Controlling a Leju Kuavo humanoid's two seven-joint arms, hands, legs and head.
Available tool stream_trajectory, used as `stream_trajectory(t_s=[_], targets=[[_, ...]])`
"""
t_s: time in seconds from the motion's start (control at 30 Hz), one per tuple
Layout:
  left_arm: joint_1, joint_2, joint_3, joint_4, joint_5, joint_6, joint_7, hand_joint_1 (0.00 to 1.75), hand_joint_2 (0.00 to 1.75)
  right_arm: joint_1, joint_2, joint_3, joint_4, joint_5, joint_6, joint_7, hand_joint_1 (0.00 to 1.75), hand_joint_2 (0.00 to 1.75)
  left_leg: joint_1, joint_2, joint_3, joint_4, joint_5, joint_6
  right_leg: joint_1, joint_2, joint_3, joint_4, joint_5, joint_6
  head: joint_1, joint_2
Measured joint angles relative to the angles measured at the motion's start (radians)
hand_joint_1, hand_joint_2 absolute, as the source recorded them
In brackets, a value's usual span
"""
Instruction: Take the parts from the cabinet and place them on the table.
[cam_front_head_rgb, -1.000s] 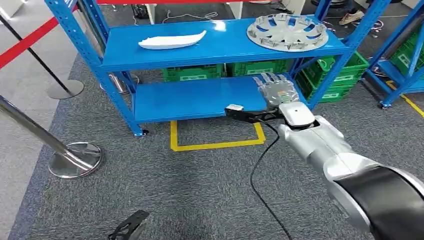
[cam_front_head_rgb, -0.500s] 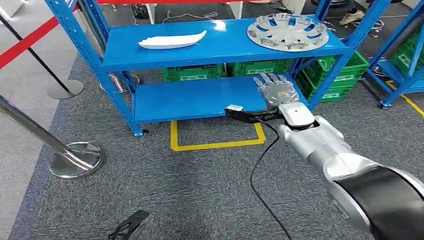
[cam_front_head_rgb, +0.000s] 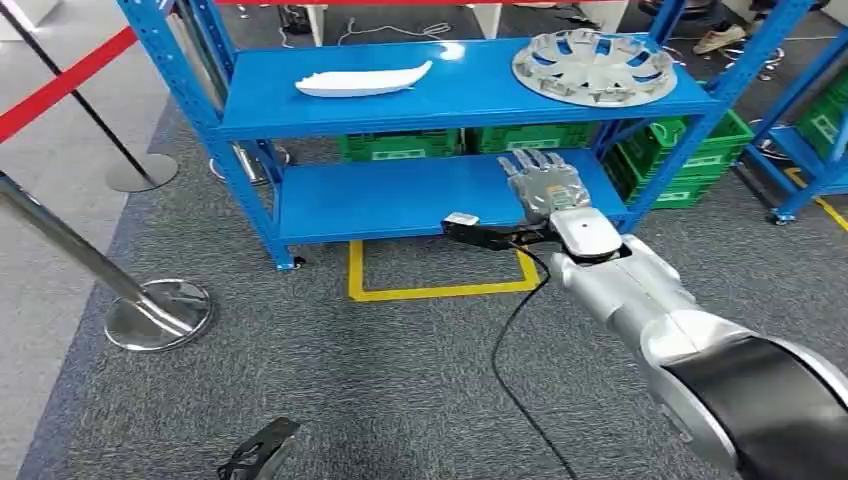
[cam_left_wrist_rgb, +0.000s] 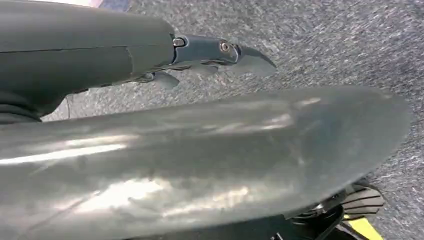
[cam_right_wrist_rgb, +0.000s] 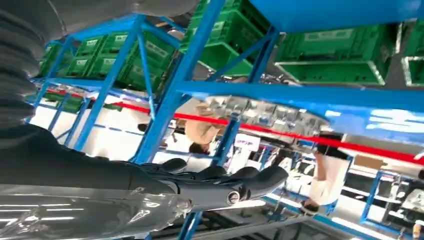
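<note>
Looking at the head view, left to right: red barrier tape (cam_front_head_rgb: 62, 88) on chrome stanchions, nearest stanchion base (cam_front_head_rgb: 158, 314) on the grey carpet at left. Blue shelf rack (cam_front_head_rgb: 250, 190) stands ahead, far side of a yellow floor marking (cam_front_head_rgb: 440, 290).

Upper shelf: white elongated trim part (cam_front_head_rgb: 362, 80) lying flat toward the left; silver wheel cover (cam_front_head_rgb: 593, 66) lying flat at the right end. The two are well apart. Lower shelf (cam_front_head_rgb: 390, 195) bare where visible. Green crates (cam_front_head_rgb: 400, 145) sit behind the rack, more crates (cam_front_head_rgb: 690, 155) to the right of it.

Right robot hand (cam_front_head_rgb: 545, 185) is extended out in front of the lower shelf's right part, fingers spread and straight, holding nothing, below the wheel cover and not touching it. Black cable (cam_front_head_rgb: 510, 340) hangs from the wrist down to the carpet. Right wrist view confirms fingers (cam_right_wrist_rgb: 240, 182) stretched out, nothing in them.

Left robot hand (cam_left_wrist_rgb: 220, 52) hangs over the carpet in its wrist view; fingers extended, nothing held as far as visible.
</note>
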Motion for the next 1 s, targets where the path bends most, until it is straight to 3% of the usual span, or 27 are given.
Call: stream_trajectory(t_s=[0.03, 0.07, 0.13, 0.17, 0.2, 0.27, 0.33, 0.37, 0.4, 0.47, 0.5, 0.53, 0.57, 0.63, 0.67, 0.7, 0.73, 0.8, 0.83, 0.87, 0.97, 1.0], targets=[[0.002, 0.000, 0.000, 0.000, 0.000, 0.000, 0.000, 0.00, 0.00, 0.004, 0.000, 0.000, 0.000, 0.000, 0.000, 0.000, 0.00, 1.75, 0.002, -0.007, 0.004, 0.001, -0.003, -0.004, -0.002, 0.000, 0.001, -0.021, 0.031, 0.001, 0.000, 0.000], [0.003, 0.000, 0.000, 0.000, 0.000, 0.000, 0.000, 0.00, 0.00, 0.004, 0.000, 0.000, 0.000, 0.000, 0.000, 0.000, 0.00, 1.75, 0.005, -0.012, 0.008, 0.002, -0.007, -0.009, -0.004, 0.000, 0.020, -0.080, 0.076, 0.003, 0.000, 0.000], [0.002, 0.000, 0.000, 0.000, 0.000, 0.000, 0.000, 0.00, 0.00, 0.001, -0.002, 0.000, 0.000, 0.000, -0.001, 0.000, 0.00, 1.75, 0.011, -0.021, 0.015, 0.013, -0.023, -0.026, -0.014, 0.000, 0.089, -0.256, 0.176, 0.014, 0.002, 0.000], [0.001, 0.002, 0.000, 0.000, 0.000, 0.000, 0.000, 0.00, 0.00, -0.001, -0.005, 0.000, 0.000, 0.000, -0.002, 0.000, 0.00, 1.75, 0.006, -0.023, 0.010, 0.021, -0.028, -0.035, -0.010, 0.007, 0.109, -0.266, 0.151, 0.019, 0.004, 0.000], [0.000, 0.002, 0.000, 0.000, 0.000, 0.000, 0.000, 0.00, 0.00, 0.000, -0.005, 0.000, 0.000, 0.000, -0.001, 0.000, 0.00, 1.75, 0.005, -0.027, 0.004, 0.029, -0.030, -0.038, -0.011, 0.009, 0.113, -0.283, 0.141, -0.002, 0.004, 0.000], [0.002, 0.001, 0.000, 0.000, 0.000, 0.000, 0.000, 0.00, 0.00, 0.006, -0.005, 0.001, 0.000, 0.000, -0.002, 0.000, 0.00, 1.75, 0.007, -0.028, 0.003, 0.026, -0.029, -0.043, -0.008, 0.010, 0.105, -0.277, 0.137, -0.013, -0.004, 0.000], [0.003, 0.002, 0.000, 0.000, -0.002, -0.001, 0.000, 0.00, 0.00, 0.004, -0.006, 0.001, -0.002, 0.000, -0.003, 0.002, 0.00, 1.75, 0.010, -0.024, 0.004, 0.035, -0.042, -0.056, -0.011, 0.011, 0.113, -0.277, 0.130, -0.029, -0.002, 0.000], [0.001, 0.001, 0.000, 0.000, -0.003, -0.001, -0.001, 0.00, 0.00, 0.000, -0.006, 0.001, -0.003, 0.000, -0.003, 0.001, 0.00, 1.75, 0.010, -0.022, -0.016, 0.077, -0.058, -0.060, -0.011, 0.012, 0.119, -0.277, 0.126, -0.035, -0.010, 0.000], [-0.001, 0.001, 0.000, 0.000, -0.003, -0.002, -0.002, 0.00, 0.00, -0.002, -0.006, 0.001, -0.003, 0.001, -0.003, 0.000, 0.00, 1.75, 0.011, -0.022, -0.054, 0.146, -0.083, -0.063, -0.011, 0.012, 0.123, -0.277, 0.122, -0.041, -0.010, 0.000], [0.002, 0.001, 0.000, 0.000, -0.003, -0.002, -0.003, 0.00, 0.00, 0.002, -0.006, 0.001, -0.003, 0.001, -0.002, 0.000, 0.00, 1.75, 0.011, -0.022, -0.152, 0.302, -0.128, -0.065, -0.010, 0.012, 0.134, -0.277, 0.111, -0.046, -0.011, 0.000], [0.005, 0.000, 0.000, 0.000, -0.004, -0.002, -0.003, 0.00, 0.00, 0.005, -0.006, 0.001, -0.003, 0.001, -0.002, 0.000, 0.00, 1.75, 0.011, -0.022, -0.187, 0.340, -0.124, -0.065, -0.010, 0.012, 0.141, -0.277, 0.105, -0.046, -0.012, 0.000], [0.007, 0.000, 0.000, 0.000, -0.004, -0.002, -0.003, 0.00, 0.00, 0.006, -0.006, 0.001, -0.003, 0.002, -0.002, 0.000, 0.00, 1.75, 0.011, -0.022, -0.196, 0.328, -0.095, -0.063, -0.010, 0.012, 0.149, -0.277, 0.099, -0.045, -0.011, 0.000], [0.007, 0.000, 0.000, 0.000, -0.004, -0.002, -0.003, 0.00, 0.00, 0.006, -0.006, 0.001, -0.003, 0.002, -0.002, 0.000, 0.00, 1.75, 0.011, -0.022, -0.185, 0.280, -0.045, -0.060, -0.010, 0.012, 0.158, -0.277, 0.092, -0.043, -0.011, 0.000], [0.006, 0.000, 0.000, 0.000, -0.004, -0.002, -0.003, 0.00, 0.00, 0.004, -0.006, 0.001, -0.003, 0.002, -0.003, 0.000, 0.00, 1.75, 0.011, -0.019, -0.125, 0.122, 0.064, -0.054, -0.012, 0.012, 0.178, -0.278, 0.076, -0.035, -0.011, 0.000], [0.006, 0.000, 0.000, 0.000, -0.004, -0.002, -0.003, 0.00, 0.00, 0.002, -0.005, 0.001, -0.003, 0.002, -0.002, 0.000, 0.00, 1.75, 0.010, -0.014, -0.108, 0.073, 0.079, -0.053, -0.009, 0.012, 0.181, -0.278, 0.070, -0.028, -0.015, 0.000], [0.004, 0.000, 0.000, 0.000, -0.004, -0.002, -0.003, 0.00, 0.00, 0.000, -0.005, 0.001, -0.003, 0.002, -0.002, 0.000, 0.00, 1.75, 0.008, -0.016, -0.085, 0.044, 0.053, -0.048, -0.003, 0.015, 0.180, -0.276, 0.063, -0.021, -0.018, 0.000], [0.003, -0.001, 0.000, 0.000, -0.004, -0.002, -0.003, 0.00, 0.00, -0.001, -0.005, 0.001, -0.003, 0.002, -0.002, 0.000, 0.00, 1.75, 0.009, -0.015, -0.086, 0.041, 0.039, -0.042, -0.003, 0.014, 0.179, -0.283, 0.063, -0.017, -0.016, 0.000], [0.005, 0.000, 0.000, 0.000, -0.004, -0.002, -0.003, 0.00, 0.00, -0.001, -0.005, 0.001, -0.003, 0.002, -0.003, -0.001, 0.00, 1.75, 0.009, -0.017, -0.083, 0.035, 0.029, -0.027, -0.003, 0.011, 0.194, -0.290, 0.060, -0.004, -0.017, 0.000], [0.005, 0.001, 0.000, 0.000, -0.004, -0.002, -0.003, 0.00, 0.00, -0.001, -0.005, 0.001, -0.005, 0.002, -0.003, -0.001, 0.00, 1.75, 0.012, -0.020, -0.074, 0.034, 0.028, -0.022, -0.005, 0.009, 0.187, -0.287, 0.051, 0.001, -0.014, 0.000], [0.005, 0.000, 0.000, 0.000, -0.004, -0.002, -0.004, 0.00, 0.00, -0.003, -0.005, 0.001, -0.006, 0.002, -0.003, -0.001, 0.00, 1.75, 0.011, -0.023, -0.069, 0.034, 0.023, -0.016, -0.004, 0.009, 0.176, -0.256, 0.043, -0.001, -0.013, 0.000], [0.005, 0.000, 0.000, 0.000, -0.004, -0.002, -0.004, 0.00, 0.00, 0.010, -0.005, 0.002, -0.005, 0.003, -0.002, -0.003, 0.00, 1.75, 0.007, -0.025, -0.052, 0.034, 0.006, -0.003, 0.007, 0.012, 0.036, -0.026, -0.022, -0.010, -0.011, 0.000], [0.007, 0.000, 0.000, 0.000, -0.004, -0.002, -0.004, 0.00, 0.00, 0.018, -0.005, 0.002, -0.005, 0.003, -0.002, -0.003, 0.00, 1.75, 0.005, -0.028, -0.044, 0.034, -0.001, -0.001, 0.009, 0.012, -0.004, 0.019, -0.031, -0.011, -0.012, 0.000]])
